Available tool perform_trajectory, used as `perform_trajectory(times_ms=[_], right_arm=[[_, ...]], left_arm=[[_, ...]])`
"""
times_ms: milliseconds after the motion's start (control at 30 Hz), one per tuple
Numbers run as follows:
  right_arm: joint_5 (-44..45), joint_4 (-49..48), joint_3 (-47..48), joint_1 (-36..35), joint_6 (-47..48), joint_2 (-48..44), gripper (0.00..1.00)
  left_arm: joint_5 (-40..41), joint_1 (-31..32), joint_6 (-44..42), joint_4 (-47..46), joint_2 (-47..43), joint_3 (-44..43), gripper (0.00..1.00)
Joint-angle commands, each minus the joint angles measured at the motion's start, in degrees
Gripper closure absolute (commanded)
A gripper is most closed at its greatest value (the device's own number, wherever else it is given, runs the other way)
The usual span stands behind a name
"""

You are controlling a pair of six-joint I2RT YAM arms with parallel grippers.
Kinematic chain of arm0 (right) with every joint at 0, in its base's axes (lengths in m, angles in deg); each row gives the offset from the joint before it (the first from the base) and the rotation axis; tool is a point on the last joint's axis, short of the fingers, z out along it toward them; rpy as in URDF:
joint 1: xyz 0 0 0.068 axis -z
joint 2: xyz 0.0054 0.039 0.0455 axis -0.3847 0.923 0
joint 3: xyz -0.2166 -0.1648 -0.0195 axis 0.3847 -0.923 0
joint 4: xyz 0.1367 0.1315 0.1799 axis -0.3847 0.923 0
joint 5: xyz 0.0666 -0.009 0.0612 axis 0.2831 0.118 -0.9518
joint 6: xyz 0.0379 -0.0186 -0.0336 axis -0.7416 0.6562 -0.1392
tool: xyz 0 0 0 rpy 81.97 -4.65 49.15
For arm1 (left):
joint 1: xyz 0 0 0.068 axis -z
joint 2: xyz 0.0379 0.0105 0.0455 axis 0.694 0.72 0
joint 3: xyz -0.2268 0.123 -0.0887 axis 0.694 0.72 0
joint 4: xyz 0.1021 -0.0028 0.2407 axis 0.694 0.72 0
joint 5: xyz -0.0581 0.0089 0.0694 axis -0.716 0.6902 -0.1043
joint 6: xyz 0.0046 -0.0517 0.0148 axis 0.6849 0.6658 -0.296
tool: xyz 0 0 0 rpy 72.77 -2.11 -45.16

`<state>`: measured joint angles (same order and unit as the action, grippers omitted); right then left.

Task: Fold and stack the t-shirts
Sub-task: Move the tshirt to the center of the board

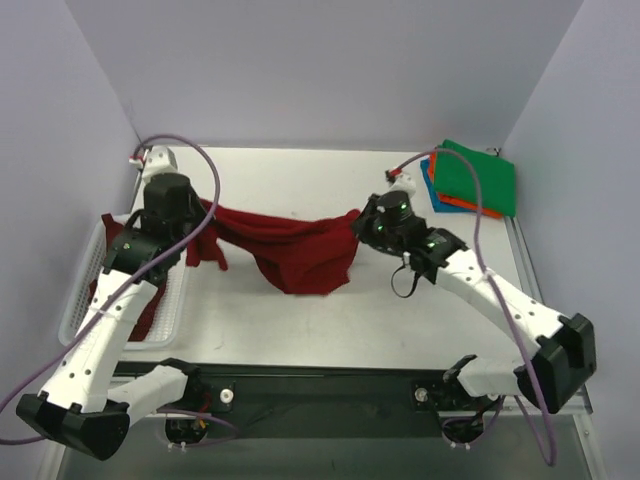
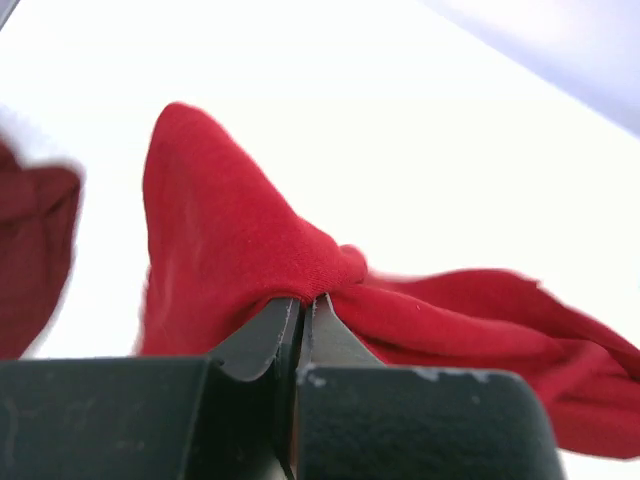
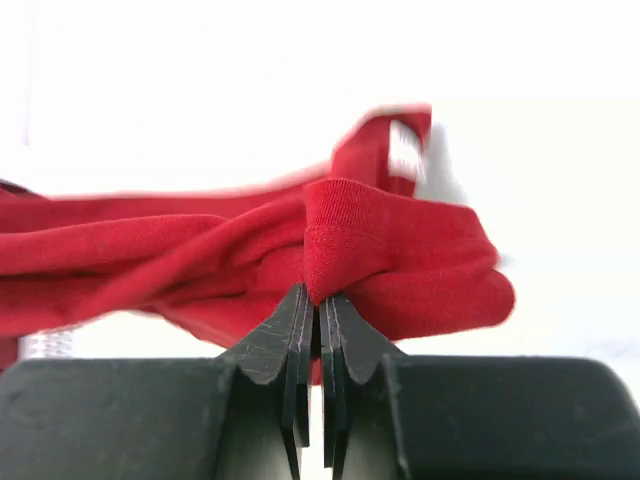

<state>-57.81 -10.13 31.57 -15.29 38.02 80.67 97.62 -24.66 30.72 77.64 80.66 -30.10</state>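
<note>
The red shirt (image 1: 300, 252) hangs in a sagging band across the middle of the table (image 1: 300, 335), strung between the two arms. Its low belly seems to reach the tabletop. It looks thin, soft and light, with no stiffness at all, and it ropes up wherever it is pulled. I'd expect it to slide easily on that smooth white surface. A hem or seam is the place to take it, since a doubled edge gives the fingers something to bite.

The left gripper (image 2: 303, 305) is closed tight on one end, with a peak of cloth standing up from its tips. The right gripper (image 3: 318, 300) is likewise pinched shut on the other end, on what looks like a stitched band folded over. So the shirt sits right in both grips and spans the gap between them.

Beyond that, the stack (image 1: 472, 178), green on top, lies at the far right corner. The maroon shirt (image 1: 150, 308) is in the basket (image 1: 82, 290) at the left.
</note>
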Motion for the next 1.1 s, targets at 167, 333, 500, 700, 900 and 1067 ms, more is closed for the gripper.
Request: perform_trajectory(times_ms=[167,333,500,700,900,1067], right_arm=[[1.40,17.24,14.75,8.46,8.05,-13.51,1.00],[4.56,23.31,19.94,9.52,11.92,-19.48,1.00],[4.04,25.69,23.28,12.15,14.29,-19.94,1.00],[-8.32,19.30,26.96,23.20,15.79,-10.46,1.00],[-16.94,20.86,38.04,31.92,12.73,-4.81,1.00],[-19.60,27.26,44.20,34.48,12.54,-5.69,1.00]], left_arm=[[-10.86,3.02,-6.57,3.97,5.77,-25.96,1.00],[-11.65,5.50,-5.61,3.72,6.23,-29.14,1.00],[-14.73,5.23,-4.20,-0.05,5.34,-23.70,1.00],[-22.10,2.77,-3.14,-11.72,14.46,-22.63,1.00],[-24.92,1.28,-3.50,-10.18,23.79,-36.58,1.00],[-24.58,1.19,-3.94,-4.38,22.49,-39.69,1.00]])
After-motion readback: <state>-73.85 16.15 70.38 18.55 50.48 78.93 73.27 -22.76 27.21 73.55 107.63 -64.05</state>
